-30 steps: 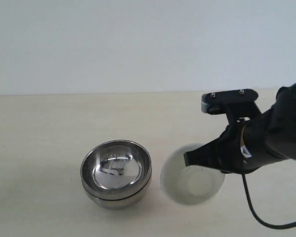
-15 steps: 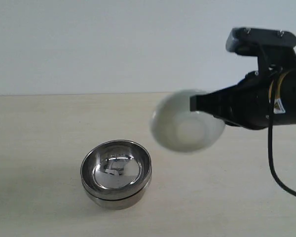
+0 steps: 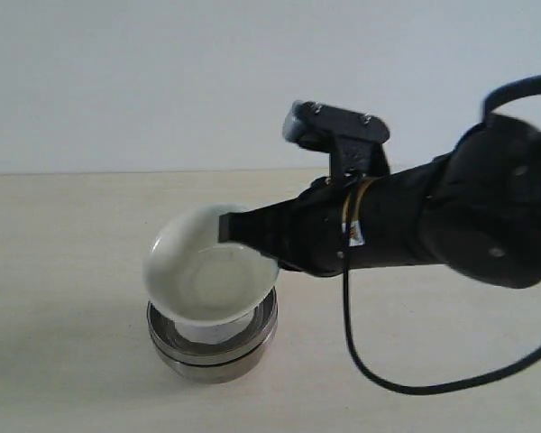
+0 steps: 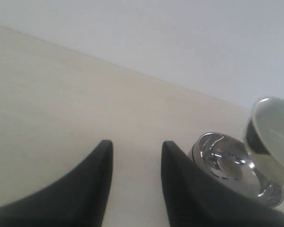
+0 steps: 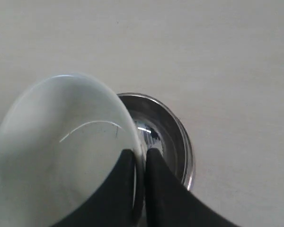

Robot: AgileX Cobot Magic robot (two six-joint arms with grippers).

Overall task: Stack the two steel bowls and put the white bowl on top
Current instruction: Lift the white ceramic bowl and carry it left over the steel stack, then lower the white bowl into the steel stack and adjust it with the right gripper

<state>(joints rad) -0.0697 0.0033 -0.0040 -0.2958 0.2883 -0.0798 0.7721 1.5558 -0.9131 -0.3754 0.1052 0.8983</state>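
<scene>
Item: my right claw (image 3: 227,227) is clamping the rim of the white bowl (image 3: 198,275), holding it tilted just over the two steel bowls (image 3: 212,350), nested at lower centre-left of the exterior view; my left claw (image 4: 136,144) is hanging parted, empty.

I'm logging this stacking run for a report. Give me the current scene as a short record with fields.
steel bowls: nested one in the other, on the table
white bowl: tilted, over the steel bowls, not seated; contact unclear
right tool: shut on the white bowl's rim
left tool: open, empty, away from the bowls
left to do: set the white bowl into the steel bowls
</scene>
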